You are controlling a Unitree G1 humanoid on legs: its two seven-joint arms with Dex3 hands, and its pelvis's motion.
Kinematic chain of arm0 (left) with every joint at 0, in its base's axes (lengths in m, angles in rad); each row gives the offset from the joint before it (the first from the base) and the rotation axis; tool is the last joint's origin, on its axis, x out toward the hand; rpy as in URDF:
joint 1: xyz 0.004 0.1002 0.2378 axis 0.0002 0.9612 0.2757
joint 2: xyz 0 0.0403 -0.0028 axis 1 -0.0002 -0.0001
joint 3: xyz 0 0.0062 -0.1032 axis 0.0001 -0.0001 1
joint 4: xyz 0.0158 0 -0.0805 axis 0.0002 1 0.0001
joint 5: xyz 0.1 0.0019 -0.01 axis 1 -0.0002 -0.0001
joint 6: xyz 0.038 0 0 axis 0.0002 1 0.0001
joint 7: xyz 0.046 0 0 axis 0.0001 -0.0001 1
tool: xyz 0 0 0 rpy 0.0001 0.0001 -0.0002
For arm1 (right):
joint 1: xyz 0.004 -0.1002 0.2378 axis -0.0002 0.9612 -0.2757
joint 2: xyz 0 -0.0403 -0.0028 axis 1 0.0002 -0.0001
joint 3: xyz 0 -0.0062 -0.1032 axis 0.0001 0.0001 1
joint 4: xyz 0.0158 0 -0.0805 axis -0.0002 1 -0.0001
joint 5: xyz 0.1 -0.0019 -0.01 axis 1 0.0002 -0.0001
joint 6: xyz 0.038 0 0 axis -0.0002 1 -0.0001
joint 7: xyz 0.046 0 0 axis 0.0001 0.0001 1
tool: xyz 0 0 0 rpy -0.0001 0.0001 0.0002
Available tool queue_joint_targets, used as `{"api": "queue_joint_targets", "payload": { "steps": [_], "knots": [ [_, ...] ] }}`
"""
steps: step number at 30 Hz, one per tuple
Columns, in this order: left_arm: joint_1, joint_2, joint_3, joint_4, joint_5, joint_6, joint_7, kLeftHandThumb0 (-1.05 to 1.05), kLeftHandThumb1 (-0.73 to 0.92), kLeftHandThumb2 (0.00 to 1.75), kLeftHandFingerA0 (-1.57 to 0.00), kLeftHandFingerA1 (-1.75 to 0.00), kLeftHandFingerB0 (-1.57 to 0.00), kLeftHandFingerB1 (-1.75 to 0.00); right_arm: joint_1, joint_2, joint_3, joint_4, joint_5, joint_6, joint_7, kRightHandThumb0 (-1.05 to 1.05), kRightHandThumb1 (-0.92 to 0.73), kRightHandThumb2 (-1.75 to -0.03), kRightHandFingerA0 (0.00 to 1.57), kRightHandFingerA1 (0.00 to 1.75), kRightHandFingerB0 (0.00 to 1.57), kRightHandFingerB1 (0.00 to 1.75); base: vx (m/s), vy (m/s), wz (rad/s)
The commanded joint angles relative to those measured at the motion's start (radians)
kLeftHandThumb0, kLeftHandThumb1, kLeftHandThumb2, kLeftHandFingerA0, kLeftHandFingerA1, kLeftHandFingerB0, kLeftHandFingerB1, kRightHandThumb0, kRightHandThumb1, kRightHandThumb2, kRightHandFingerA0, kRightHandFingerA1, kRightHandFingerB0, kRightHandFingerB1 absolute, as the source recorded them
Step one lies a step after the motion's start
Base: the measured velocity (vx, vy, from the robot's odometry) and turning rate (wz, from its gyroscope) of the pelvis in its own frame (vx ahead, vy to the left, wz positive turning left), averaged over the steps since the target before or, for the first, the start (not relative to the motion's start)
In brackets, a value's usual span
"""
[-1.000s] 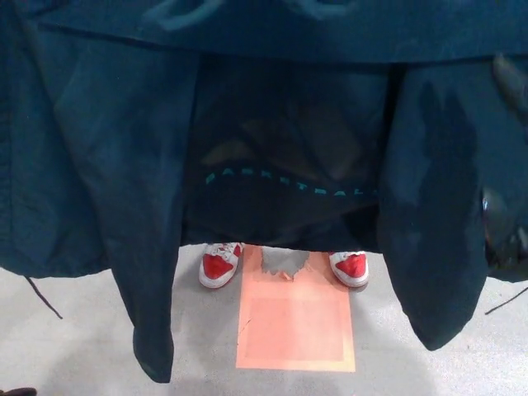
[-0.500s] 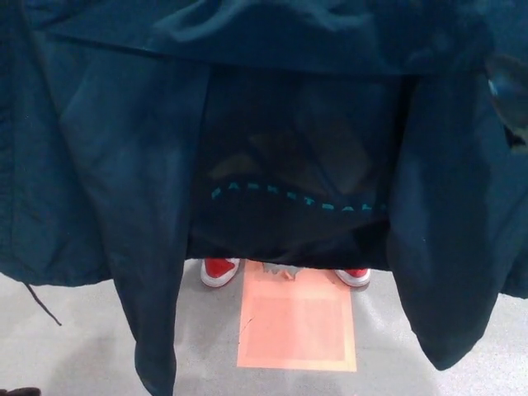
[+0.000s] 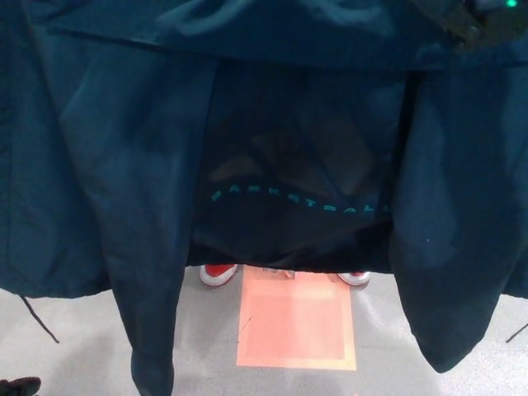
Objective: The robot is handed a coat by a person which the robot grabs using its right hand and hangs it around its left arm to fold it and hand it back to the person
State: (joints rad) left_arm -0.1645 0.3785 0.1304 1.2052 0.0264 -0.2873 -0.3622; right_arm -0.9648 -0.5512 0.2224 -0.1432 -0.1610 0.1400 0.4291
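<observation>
Head view, right hand at top of coat, grip cannot be told

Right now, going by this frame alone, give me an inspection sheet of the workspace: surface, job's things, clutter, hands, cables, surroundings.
Surface: grey floor with an orange square patch; no table seen.
Job's things: dark teal coat held up, filling most of the view, both sleeves hanging; teal lettering on its middle panel.
Clutter: none seen.
Hands: right hand partly visible at the top-right edge by the coat, grip unclear; left hand's dark fingertips at the bottom-left edge.
Cables: nothing seen, only coat drawstrings.
Surroundings: a person's red and white shoes below the hem.
</observation>
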Motion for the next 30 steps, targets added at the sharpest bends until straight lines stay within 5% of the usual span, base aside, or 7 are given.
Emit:
{"api": "queue_joint_targets", "payload": {
  "steps": [1,5,9,13,19,21,30],
  "knots": [
    [-0.006,0.027,0.010,0.005,-0.013,-0.025,-0.020,-0.36,0.54,1.12,0.00,-0.48,0.00,-0.47,-0.182,-0.013,0.143,0.259,-0.042,0.127,0.284,-0.97,-0.70,-0.92,0.00,0.05,0.00,0.12,0.00,0.000,0.00],
    [-0.003,0.025,0.005,0.001,-0.007,-0.044,-0.022,-0.87,0.85,1.12,-0.03,-0.39,-0.06,-0.40,-0.252,-0.004,0.194,0.346,-0.058,0.127,0.330,-0.94,-0.70,-1.10,0.00,0.11,0.00,0.13,0.00,0.000,0.00],
    [-0.008,0.021,0.013,0.002,-0.016,-0.036,-0.023,-0.35,0.55,1.12,0.00,-0.48,0.00,-0.46,-0.334,0.008,0.269,0.442,-0.089,0.088,0.409,-0.93,-0.66,-1.08,0.00,0.15,0.00,0.16,0.00,0.000,0.00],
    [-0.005,0.028,0.001,0.002,0.001,-0.044,-0.008,-0.76,0.92,0.76,-0.13,-0.29,-0.15,-0.30,-0.354,0.018,0.311,0.483,-0.099,0.065,0.439,-0.92,-0.62,-1.06,0.00,0.15,0.00,0.17,0.00,0.000,0.00],
    [-0.005,0.023,0.019,0.007,-0.022,-0.017,-0.028,-0.79,0.77,1.10,-0.05,-0.40,-0.09,-0.43,-0.386,0.047,0.385,0.524,-0.120,0.081,0.518,-1.01,-0.63,-1.01,0.00,0.02,0.00,0.04,0.00,0.000,0.00],
    [0.001,0.020,0.031,0.003,-0.038,-0.015,-0.052,-0.72,0.92,0.72,-0.10,-0.26,-0.11,-0.28,-0.397,0.055,0.406,0.537,-0.133,0.081,0.544,-1.01,-0.62,-1.01,0.00,0.01,0.00,0.03,0.00,0.000,0.00],
    [0.002,0.026,0.020,0.004,-0.014,-0.037,-0.046,-0.79,0.78,1.10,-0.08,-0.40,-0.09,-0.42,-0.446,0.114,0.449,0.642,-0.156,0.054,0.626,-0.93,-0.54,-0.98,0.00,0.08,0.00,0.10,0.00,0.000,0.00]
  ]
}}
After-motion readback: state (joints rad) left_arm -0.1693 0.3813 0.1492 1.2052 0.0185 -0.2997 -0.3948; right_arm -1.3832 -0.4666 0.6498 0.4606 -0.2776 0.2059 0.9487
